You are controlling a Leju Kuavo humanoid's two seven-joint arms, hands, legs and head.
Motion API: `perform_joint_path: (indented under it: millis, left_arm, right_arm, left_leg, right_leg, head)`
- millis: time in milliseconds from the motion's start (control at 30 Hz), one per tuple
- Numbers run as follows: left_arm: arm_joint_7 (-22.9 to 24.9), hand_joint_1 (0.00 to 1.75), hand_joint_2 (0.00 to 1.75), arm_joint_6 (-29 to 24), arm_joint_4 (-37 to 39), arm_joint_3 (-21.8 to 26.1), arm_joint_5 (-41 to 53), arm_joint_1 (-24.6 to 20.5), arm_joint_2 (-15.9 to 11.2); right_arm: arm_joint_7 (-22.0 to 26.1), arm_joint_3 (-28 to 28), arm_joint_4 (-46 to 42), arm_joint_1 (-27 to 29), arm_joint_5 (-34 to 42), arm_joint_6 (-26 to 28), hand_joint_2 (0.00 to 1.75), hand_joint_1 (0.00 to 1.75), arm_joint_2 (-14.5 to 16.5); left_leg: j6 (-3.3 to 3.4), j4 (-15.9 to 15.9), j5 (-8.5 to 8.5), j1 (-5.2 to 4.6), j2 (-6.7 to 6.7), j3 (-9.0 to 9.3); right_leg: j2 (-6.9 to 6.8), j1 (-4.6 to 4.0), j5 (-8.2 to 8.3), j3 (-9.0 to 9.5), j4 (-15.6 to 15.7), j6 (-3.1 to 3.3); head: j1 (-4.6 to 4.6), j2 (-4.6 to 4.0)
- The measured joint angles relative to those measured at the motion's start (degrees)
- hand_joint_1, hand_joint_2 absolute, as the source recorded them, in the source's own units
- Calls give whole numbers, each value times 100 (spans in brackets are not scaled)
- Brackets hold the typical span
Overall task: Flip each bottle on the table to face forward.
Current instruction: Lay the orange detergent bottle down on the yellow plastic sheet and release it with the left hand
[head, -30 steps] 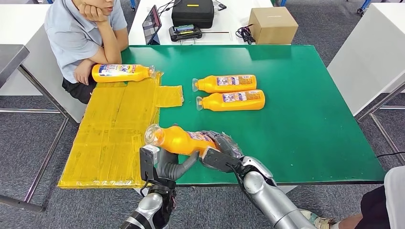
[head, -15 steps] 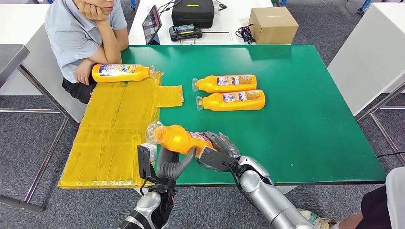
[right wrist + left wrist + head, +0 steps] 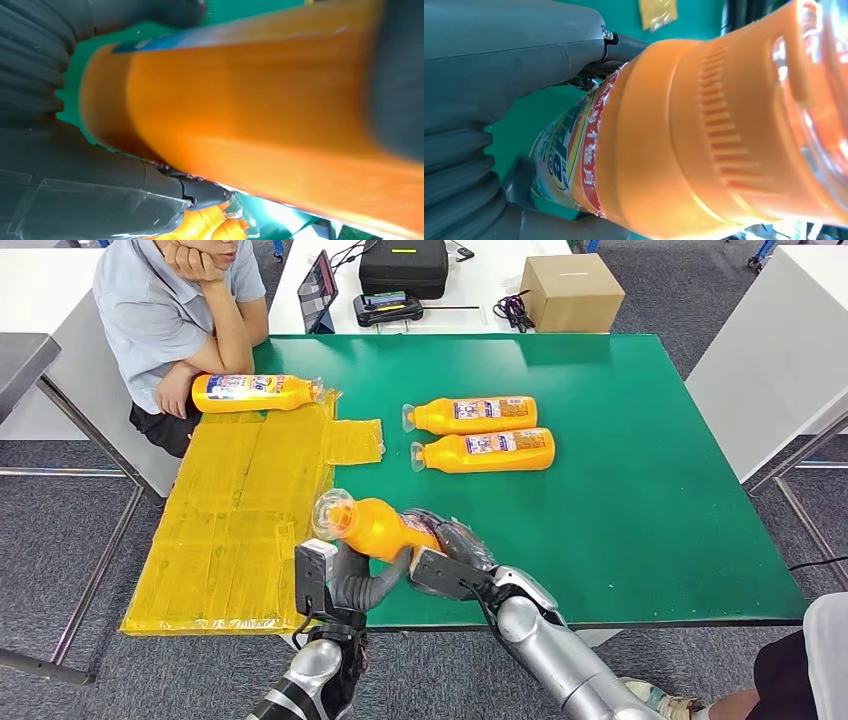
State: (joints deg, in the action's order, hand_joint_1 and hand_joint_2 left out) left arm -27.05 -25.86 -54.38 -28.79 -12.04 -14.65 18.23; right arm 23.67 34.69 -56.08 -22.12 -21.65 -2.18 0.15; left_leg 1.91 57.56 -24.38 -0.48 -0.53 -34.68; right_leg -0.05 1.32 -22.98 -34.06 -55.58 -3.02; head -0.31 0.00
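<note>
Head view, held bottle: 1 orange bottle [image 3: 375, 527] is lifted off the green table [image 3: 640, 500] near its front edge, clear cap end tilted up toward the yellow mat [image 3: 240, 510].
Head view, hands: the right hand [image 3: 450, 555] has opened around the bottle's body, letting go of it; the left hand [image 3: 355, 580] cups the bottle's neck end from below, thumb against it.
Head view, other bottles: 2 bottles, the farther [image 3: 472, 415] and the nearer [image 3: 485, 451], lie side by side beyond the held bottle toward the table's middle, labels up, caps pointing toward the mat. A 4th bottle [image 3: 255, 392] lies at the mat's far end, beside a seated person's [image 3: 175, 315] forearm.
Head view, progress: judging by the upturned labels, the 2 middle bottles look done; the held 1 is mid-turn; the 4th appears to be waiting, though its label also shows.
Left wrist view: the grey thumb [image 3: 524, 55] presses the bottle's shoulder just above its label [image 3: 574, 150].
Left wrist view, writing: red band with white characters and blue lettering, too turned and partial to read.
Right wrist view: dark fingers [image 3: 400, 75] are open around the orange body, blurred; no readable print.
Head view, writing: labels too small to read.
</note>
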Motion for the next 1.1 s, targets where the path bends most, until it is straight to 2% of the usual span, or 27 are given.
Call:
perform_joint_path:
  millis: [300, 567, 767, 1000, 1100]
  left_arm:
    - [159, 175, 175, -727, -270, -31, 1711, -58, -94]
    - [456, 175, 175, -264, -645, 29, 1658, -36, -249]
    - [445, 175, 175, -440, -848, 68, 1959, -34, -334]
    - [552, 175, 175, -1011, -992, 167, 3220, -37, -420]
    - [800, 175, 175, -1250, -1023, 226, 4196, -37, -476]
  right_arm:
    - [47, 6, 0, 15, -94, 201, 175, 0, 115]
    - [63, -39, -1, 101, -95, 213, 175, 0, 204]
    - [73, -97, -2, 206, -132, 282, 175, 0, 223]
    - [108, -263, -2, 375, -226, 311, 175, 0, 222]
    - [132, -325, -3, 414, -284, 311, 175, 0, 221]
  left_leg:
    - [0, 0, 0, 0, 1, 1]
    - [0, 0, 0, 0, 1, 0]
    - [0, 0, 0, 0, 1, 0]
    - [0, 0, 0, 0, 1, 0]
    - [0, 0, 0, 0, 1, 0]
  right_leg:
    - [0, 0, 0, -1, 0, 0]
    - [1, 0, 0, -2, 0, 0]
    - [0, 0, 0, -2, 0, 0]
    - [0, 0, 0, -2, 0, 0]
    - [1, 0, 0, -2, 0, 0]
  head:
    - [2, 0]
    - [0, 0]
    - [1, 0]
    - [1, 0]
    - [1, 0]
